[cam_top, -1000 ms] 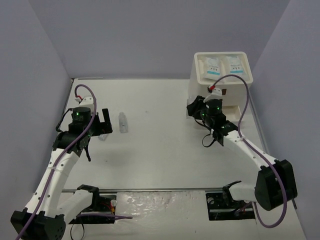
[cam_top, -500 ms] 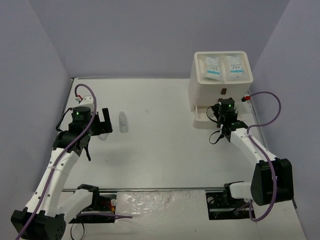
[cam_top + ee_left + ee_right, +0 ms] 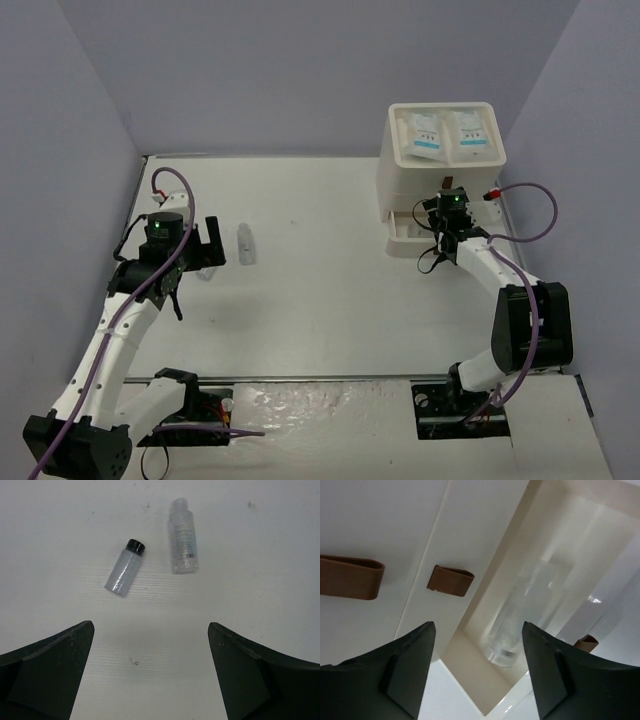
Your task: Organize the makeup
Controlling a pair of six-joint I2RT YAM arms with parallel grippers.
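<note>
Two small clear vials lie on the white table: one with a black cap (image 3: 125, 567) and one with a clear cap (image 3: 183, 537), the latter also in the top view (image 3: 246, 243). My left gripper (image 3: 213, 247) (image 3: 150, 670) is open and empty, just short of them. Two white sachets with blue print (image 3: 422, 135) (image 3: 470, 132) lie on top of the white drawer box (image 3: 440, 175). My right gripper (image 3: 436, 212) (image 3: 477, 670) is open and empty over the pulled-out bottom drawer (image 3: 485, 680), where another clear vial (image 3: 520, 620) lies. Brushes and the wooden stick are out of view.
The box stands at the back right against the purple wall. Its closed drawers show brown loop handles (image 3: 451, 580) (image 3: 350, 577). Purple walls enclose the table on the left, back and right.
</note>
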